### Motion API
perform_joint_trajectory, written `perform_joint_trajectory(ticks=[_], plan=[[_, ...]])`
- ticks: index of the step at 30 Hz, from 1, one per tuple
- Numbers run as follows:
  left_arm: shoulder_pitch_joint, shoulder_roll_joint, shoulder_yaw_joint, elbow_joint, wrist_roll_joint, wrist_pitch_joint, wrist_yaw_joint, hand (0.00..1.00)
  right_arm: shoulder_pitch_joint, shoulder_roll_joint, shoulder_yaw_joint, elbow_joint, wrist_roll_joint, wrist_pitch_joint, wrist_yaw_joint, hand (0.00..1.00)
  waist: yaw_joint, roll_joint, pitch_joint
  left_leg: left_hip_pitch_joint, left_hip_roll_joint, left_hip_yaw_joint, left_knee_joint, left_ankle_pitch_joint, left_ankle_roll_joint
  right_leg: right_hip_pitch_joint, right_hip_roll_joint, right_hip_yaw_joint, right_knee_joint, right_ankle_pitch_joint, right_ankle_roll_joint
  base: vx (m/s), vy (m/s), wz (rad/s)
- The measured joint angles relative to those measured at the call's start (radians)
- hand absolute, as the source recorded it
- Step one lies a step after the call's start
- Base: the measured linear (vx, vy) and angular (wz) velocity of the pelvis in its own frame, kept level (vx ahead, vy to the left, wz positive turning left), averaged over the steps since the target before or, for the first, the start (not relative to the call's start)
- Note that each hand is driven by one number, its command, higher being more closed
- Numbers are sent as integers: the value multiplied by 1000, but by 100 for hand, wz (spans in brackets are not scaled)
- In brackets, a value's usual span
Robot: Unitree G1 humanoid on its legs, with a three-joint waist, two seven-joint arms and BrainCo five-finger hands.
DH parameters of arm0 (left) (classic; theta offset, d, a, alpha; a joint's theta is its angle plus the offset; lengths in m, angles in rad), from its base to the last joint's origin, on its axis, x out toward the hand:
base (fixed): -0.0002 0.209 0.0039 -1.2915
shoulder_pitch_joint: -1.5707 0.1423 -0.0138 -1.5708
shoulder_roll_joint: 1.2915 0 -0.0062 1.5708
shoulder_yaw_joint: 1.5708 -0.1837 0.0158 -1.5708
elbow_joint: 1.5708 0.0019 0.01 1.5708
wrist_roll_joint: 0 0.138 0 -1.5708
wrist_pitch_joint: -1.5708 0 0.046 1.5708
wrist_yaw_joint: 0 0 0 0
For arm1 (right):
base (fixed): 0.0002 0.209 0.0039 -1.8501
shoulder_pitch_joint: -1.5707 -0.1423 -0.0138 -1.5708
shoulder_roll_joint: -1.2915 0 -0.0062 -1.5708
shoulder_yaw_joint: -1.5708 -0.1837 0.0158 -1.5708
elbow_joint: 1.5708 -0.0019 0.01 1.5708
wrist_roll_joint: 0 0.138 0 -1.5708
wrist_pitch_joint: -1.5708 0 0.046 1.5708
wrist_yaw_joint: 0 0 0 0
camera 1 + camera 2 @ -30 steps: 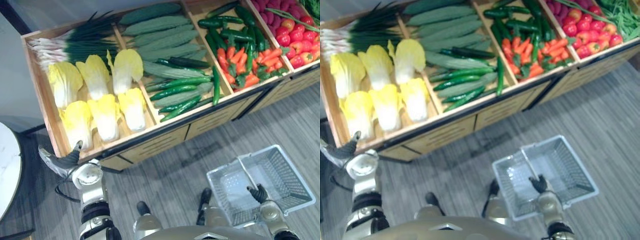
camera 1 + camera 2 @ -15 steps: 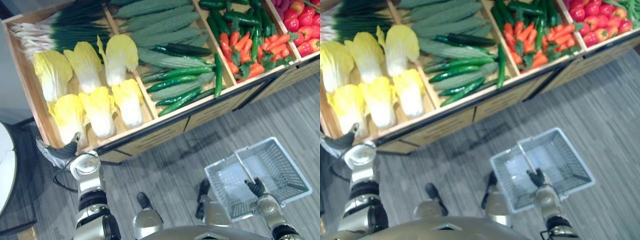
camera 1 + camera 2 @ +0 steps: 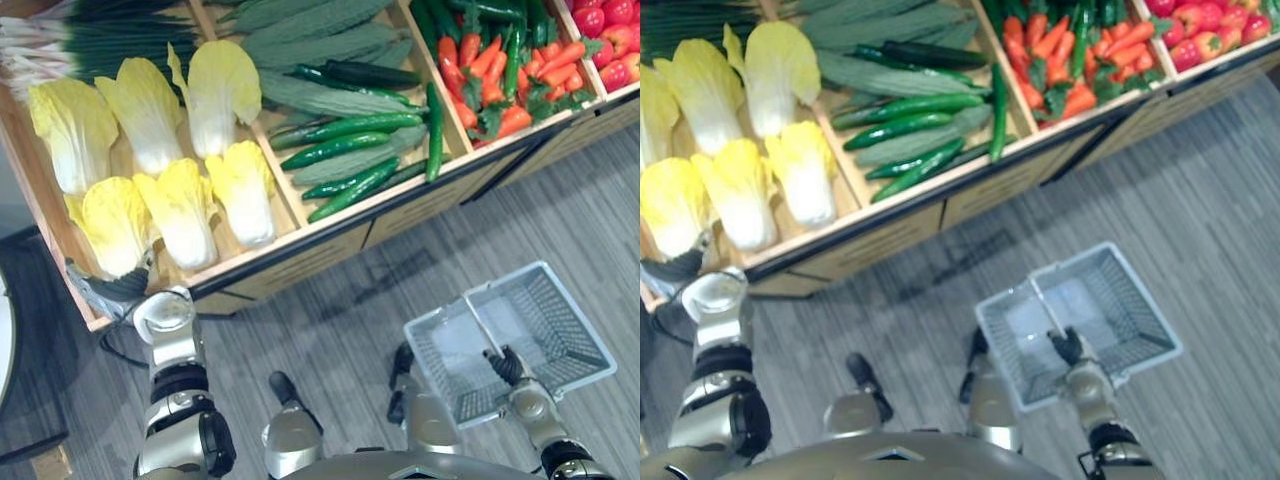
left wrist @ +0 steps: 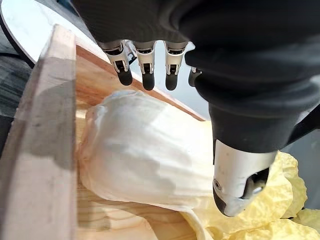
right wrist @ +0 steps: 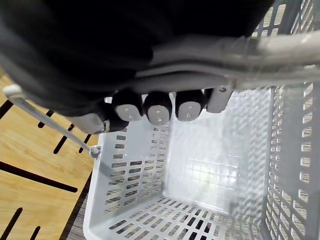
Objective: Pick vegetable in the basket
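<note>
Looking at a pale yellow cabbage (image 4: 145,150) lying in the front left corner of the wooden bin (image 4: 47,125), snug against the side board, with more cabbages (image 3: 190,130) packed right beside it. Got the left hand (image 4: 225,75) poised right over it, fingers (image 4: 146,70) straight, thumb (image 4: 240,185) out to the side, nothing grabbed. Can't tell if touching the leaves or just above them. Well apart from the cabbage, over the grey floor (image 3: 330,320): a pale plastic basket (image 3: 560,320), hanging from the right hand (image 5: 100,55), fingers curled tight round the handle (image 5: 285,47). Further along the shelf: green onions (image 3: 110,40) behind the cabbages, then cucumbers (image 3: 350,150) and bumpy gourds (image 3: 310,40), then carrots (image 3: 485,80), then red produce (image 3: 615,45) way off at the right end.
</note>
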Motion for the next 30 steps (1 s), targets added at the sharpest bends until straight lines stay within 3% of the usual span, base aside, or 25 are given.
perform_joint_trajectory(ticks=[22,23,30], plan=[[-102,81,4,163,-4,10,-21,0,-31,0,12,10,2,-10,0,100,4,-26,36,-32,0,24,0,0,0,-58,2,32,14,0,-1,-3,-12,-3],[-104,81,3,164,-4,9,-22,100,-32,0,16,10,3,-9,0,100,6,-27,37,-32,0,24,0,0,0,-58,2,32,14,0,-1,0,0,0],[-152,155,1,256,-3,12,-51,100,-42,0,43,9,13,-15,7,100,8,-40,45,-28,1,28,0,-1,-1,-62,5,43,14,3,-5,-40,-17,-3]])
